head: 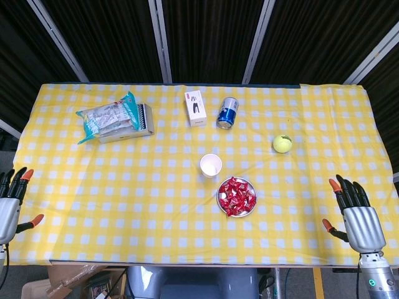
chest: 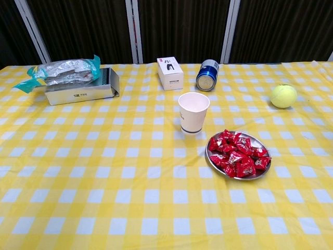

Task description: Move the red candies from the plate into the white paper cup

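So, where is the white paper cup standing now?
In the head view the white paper cup stands upright near the table's middle, just behind and left of the round metal plate of red wrapped candies, apart from it.

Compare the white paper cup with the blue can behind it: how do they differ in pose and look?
The white paper cup stands upright with its mouth open to the top; the blue can lies on its side. The cup is plain white, the can blue with silver. The cup sits close beside the plate of red candies; the can lies farther back, near the white box. Both rest on the checked cloth.
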You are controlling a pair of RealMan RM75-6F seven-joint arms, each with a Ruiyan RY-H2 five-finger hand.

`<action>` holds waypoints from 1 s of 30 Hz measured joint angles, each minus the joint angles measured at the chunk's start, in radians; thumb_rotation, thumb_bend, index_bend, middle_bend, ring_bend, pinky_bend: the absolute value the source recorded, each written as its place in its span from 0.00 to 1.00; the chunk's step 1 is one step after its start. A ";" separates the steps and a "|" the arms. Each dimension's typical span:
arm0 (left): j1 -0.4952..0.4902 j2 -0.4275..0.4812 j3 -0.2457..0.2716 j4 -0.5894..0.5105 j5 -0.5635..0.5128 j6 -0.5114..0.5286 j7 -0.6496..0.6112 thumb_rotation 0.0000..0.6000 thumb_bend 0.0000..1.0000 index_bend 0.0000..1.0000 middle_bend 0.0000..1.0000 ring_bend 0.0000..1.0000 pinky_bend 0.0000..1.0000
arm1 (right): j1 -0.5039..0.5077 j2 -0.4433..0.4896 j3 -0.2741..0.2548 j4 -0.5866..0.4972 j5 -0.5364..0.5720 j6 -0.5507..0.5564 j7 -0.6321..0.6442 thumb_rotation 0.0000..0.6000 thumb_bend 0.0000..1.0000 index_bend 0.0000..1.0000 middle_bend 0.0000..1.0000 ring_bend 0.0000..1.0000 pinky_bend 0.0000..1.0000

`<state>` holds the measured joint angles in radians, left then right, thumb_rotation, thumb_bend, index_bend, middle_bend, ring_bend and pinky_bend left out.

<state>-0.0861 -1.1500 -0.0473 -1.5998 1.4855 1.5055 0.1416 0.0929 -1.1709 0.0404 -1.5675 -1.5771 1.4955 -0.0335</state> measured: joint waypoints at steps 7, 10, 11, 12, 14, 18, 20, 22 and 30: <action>0.005 0.003 0.001 -0.001 0.002 0.008 -0.007 1.00 0.05 0.00 0.00 0.00 0.00 | 0.007 0.013 -0.006 -0.029 0.010 -0.023 -0.019 1.00 0.29 0.00 0.02 0.00 0.06; 0.006 0.004 0.000 -0.001 0.003 0.011 -0.010 1.00 0.05 0.00 0.00 0.00 0.00 | 0.009 0.016 -0.005 -0.036 0.013 -0.026 -0.014 1.00 0.29 0.00 0.02 0.00 0.06; 0.006 0.004 0.000 -0.001 0.003 0.012 -0.012 1.00 0.05 0.00 0.00 0.00 0.00 | 0.009 0.016 -0.004 -0.039 0.013 -0.026 -0.014 1.00 0.29 0.00 0.02 0.00 0.06; 0.007 0.004 0.000 -0.001 0.003 0.013 -0.015 1.00 0.05 0.00 0.00 0.00 0.00 | 0.010 0.016 -0.003 -0.041 0.013 -0.026 -0.013 1.00 0.29 0.00 0.02 0.00 0.06; 0.008 0.004 -0.001 0.000 0.004 0.016 -0.024 1.00 0.05 0.00 0.00 0.00 0.00 | 0.012 0.016 -0.002 -0.048 0.010 -0.026 -0.015 1.00 0.29 0.00 0.02 0.00 0.07; 0.011 0.006 -0.001 0.004 0.006 0.020 -0.038 1.00 0.05 0.00 0.00 0.00 0.00 | 0.017 0.015 0.002 -0.065 0.003 -0.022 -0.028 1.00 0.29 0.00 0.23 0.24 0.40; 0.013 0.008 -0.001 0.005 0.005 0.021 -0.044 1.00 0.05 0.00 0.00 0.00 0.00 | 0.022 0.012 0.006 -0.079 -0.004 -0.020 -0.037 1.00 0.29 0.02 0.45 0.50 0.66; 0.014 0.008 -0.002 0.005 0.004 0.023 -0.049 1.00 0.05 0.00 0.00 0.00 0.00 | 0.031 0.010 0.011 -0.093 -0.012 -0.022 -0.050 1.00 0.29 0.02 0.58 0.63 0.78; 0.012 0.006 -0.005 0.005 0.003 0.020 -0.058 1.00 0.05 0.00 0.00 0.00 0.00 | 0.108 -0.002 0.033 -0.211 -0.012 -0.131 -0.148 1.00 0.29 0.12 0.88 0.89 0.99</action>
<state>-0.0738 -1.1441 -0.0523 -1.5945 1.4883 1.5260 0.0833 0.2013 -1.1727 0.0730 -1.7782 -1.5892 1.3643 -0.1816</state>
